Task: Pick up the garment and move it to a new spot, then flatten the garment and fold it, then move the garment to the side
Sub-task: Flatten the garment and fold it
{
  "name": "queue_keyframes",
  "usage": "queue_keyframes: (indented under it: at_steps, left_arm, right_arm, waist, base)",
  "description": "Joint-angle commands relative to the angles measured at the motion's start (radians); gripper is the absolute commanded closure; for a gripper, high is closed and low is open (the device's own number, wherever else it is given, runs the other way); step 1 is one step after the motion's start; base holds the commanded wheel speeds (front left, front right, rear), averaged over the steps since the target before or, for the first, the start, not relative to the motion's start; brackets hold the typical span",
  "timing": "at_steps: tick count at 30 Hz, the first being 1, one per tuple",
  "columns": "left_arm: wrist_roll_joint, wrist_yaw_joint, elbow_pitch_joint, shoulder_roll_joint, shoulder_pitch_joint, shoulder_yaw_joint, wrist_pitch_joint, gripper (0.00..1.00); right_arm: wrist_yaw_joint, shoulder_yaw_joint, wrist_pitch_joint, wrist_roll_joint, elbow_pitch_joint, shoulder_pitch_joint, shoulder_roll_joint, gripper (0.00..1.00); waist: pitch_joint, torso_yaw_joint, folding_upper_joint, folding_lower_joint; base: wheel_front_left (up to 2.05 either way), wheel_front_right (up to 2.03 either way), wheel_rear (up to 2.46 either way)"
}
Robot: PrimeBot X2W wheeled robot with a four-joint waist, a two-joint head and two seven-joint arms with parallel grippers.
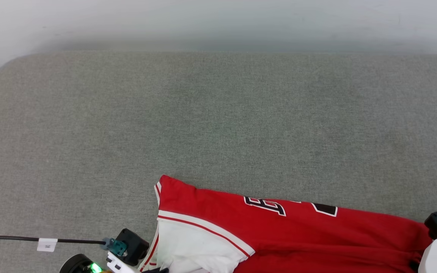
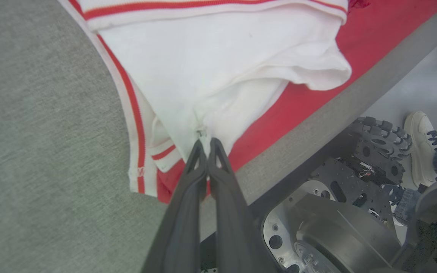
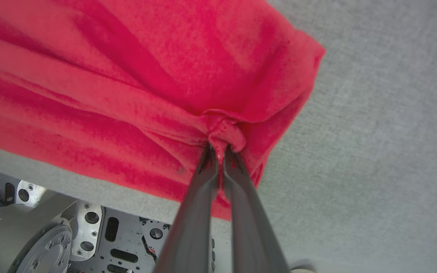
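1. The red jersey T-shirt (image 1: 298,235), with white short sleeves and black, white-outlined lettering, lies along the near edge of the grey woven surface (image 1: 218,113). It is stretched sideways between the two arms, and its near part runs out of the bottom of the head view.
2. The left gripper (image 2: 207,143) has its two long dark fingers pressed together, pinching a small pucker of white sleeve cloth at their tips. The sleeve fans away from the tips. The red-and-white stripe trim runs just left of the fingers, and the red body cloth lies to their right along the surface's edge.
3. The right gripper (image 3: 218,149) is clamped on a bunched knot of red fabric near a corner of the shirt. Folds radiate from the pinch across the left of that view, and bare grey cloth lies to the right.
4. In the head view the white sleeve sits at the lower left beside the left wrist. The lettering faces up, partly folded under.
5. A thin black cable (image 1: 13,238) with a white tag (image 1: 47,244) runs in from the left edge to the left wrist.
6. Below the surface's edge, the left wrist view shows the robot's metal base (image 2: 317,235). A person's white shoe (image 2: 419,148) stands just beyond it.
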Motion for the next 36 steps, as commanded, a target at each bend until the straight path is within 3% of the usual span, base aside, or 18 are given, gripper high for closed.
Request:
queue_keyframes:
  at_steps: [1, 5, 6, 7, 8, 9, 18, 24, 29, 36]
  left_arm:
    - [0.017, -0.011, 0.033, -0.011, -0.018, -0.010, -0.007, 1.00]
    - [0.036, -0.028, 0.087, -0.032, -0.040, -0.027, -0.013, 1.00]
    - [0.038, -0.030, 0.100, -0.036, -0.044, -0.030, -0.014, 1.00]
    - [0.042, -0.035, 0.110, -0.042, -0.048, -0.033, -0.016, 0.74]
    - [0.042, -0.035, 0.110, -0.042, -0.048, -0.033, -0.016, 0.74]
    - [0.053, -0.033, 0.131, -0.046, -0.052, -0.038, -0.018, 0.00]
    - [0.055, -0.017, 0.150, -0.058, -0.040, -0.019, -0.080, 0.00]
    - [0.032, 0.035, 0.108, -0.067, -0.024, 0.046, -0.165, 0.00]
    - [0.049, 0.092, 0.071, -0.090, -0.018, 0.136, -0.329, 0.00]
    - [0.119, 0.167, 0.079, -0.158, 0.012, 0.251, -0.628, 0.00]
  right_arm:
    - [-0.001, 0.018, -0.011, -0.006, 0.018, -0.016, -0.014, 1.00]
    - [-0.001, 0.044, -0.031, 0.000, 0.053, -0.033, -0.018, 1.00]
    - [-0.001, 0.049, -0.036, 0.003, 0.061, -0.035, -0.017, 0.87]
    - [-0.001, 0.050, -0.038, 0.006, 0.072, -0.037, -0.015, 0.15]
    - [-0.001, 0.050, -0.038, 0.006, 0.072, -0.037, -0.015, 0.15]
    - [-0.001, 0.052, -0.029, 0.007, 0.091, -0.038, -0.009, 0.00]
    - [-0.001, 0.006, -0.070, 0.043, 0.055, -0.070, 0.004, 0.00]
    - [-0.001, -0.089, -0.042, 0.084, -0.019, -0.079, 0.059, 0.00]
    - [-0.001, -0.186, 0.001, 0.057, -0.099, -0.048, 0.118, 0.00]
    - [-0.001, -0.342, 0.043, -0.008, -0.144, 0.018, 0.275, 0.00]
  waist:
    - [0.009, -0.001, -0.0001, 0.0000]
    - [0.018, -0.001, -0.0001, 0.0000]
    - [0.018, -0.002, -0.0001, 0.0000]
    - [0.018, -0.002, -0.0001, 0.0000]
    - [0.018, -0.002, -0.0001, 0.0000]
    - [0.015, -0.004, -0.0001, 0.0000]
    - [-0.034, -0.008, -0.0001, 0.0000]
    - [-0.082, -0.003, -0.0001, 0.0000]
    - [-0.097, 0.008, -0.0001, 0.0000]
    - [-0.094, 0.020, -0.0001, 0.0000]
  base:
    - [0.00, 0.00, 0.00]
    - [0.00, 0.00, 0.00]
    - [0.00, 0.00, 0.00]
    - [0.00, 0.00, 0.00]
    - [0.00, 0.00, 0.00]
    - [0.00, 0.00, 0.00]
    - [0.00, 0.00, 0.00]
    - [0.00, 0.00, 0.00]
    - [0.00, 0.00, 0.00]
    - [0.00, 0.00, 0.00]
